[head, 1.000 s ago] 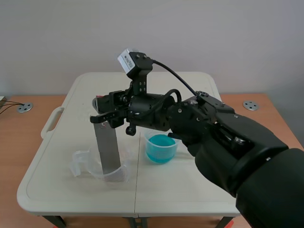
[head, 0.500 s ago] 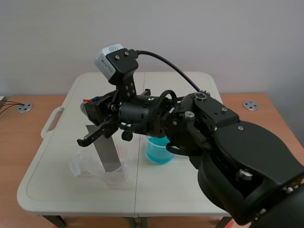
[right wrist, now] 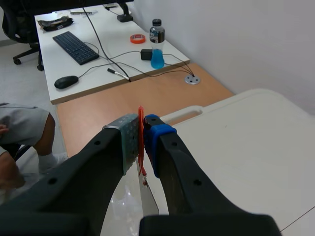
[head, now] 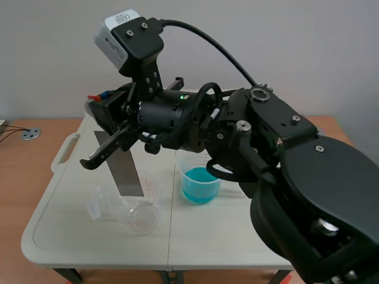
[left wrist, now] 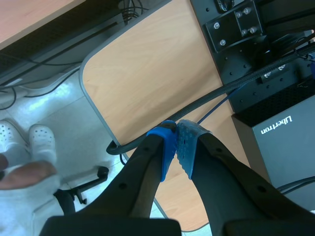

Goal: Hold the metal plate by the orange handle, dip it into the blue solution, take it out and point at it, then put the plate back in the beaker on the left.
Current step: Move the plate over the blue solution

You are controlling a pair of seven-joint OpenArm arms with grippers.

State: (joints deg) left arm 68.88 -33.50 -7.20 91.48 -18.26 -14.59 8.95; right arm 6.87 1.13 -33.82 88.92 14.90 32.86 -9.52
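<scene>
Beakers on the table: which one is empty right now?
The left beaker, clear with red marks, by the lower edge of the plate. The right beaker holds blue solution.

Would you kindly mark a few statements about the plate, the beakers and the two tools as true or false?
1. The right tool is shut on the orange handle of the metal plate. True.
2. The blue solution sits in a beaker standing upright on the white table. True.
3. The metal plate is dipped in the blue solution. False: its lower end is at the clear beaker, apart from the blue solution.
4. The left tool grips the clear beaker. False: it is shut on nothing, and no beaker shows in its wrist view.
</scene>
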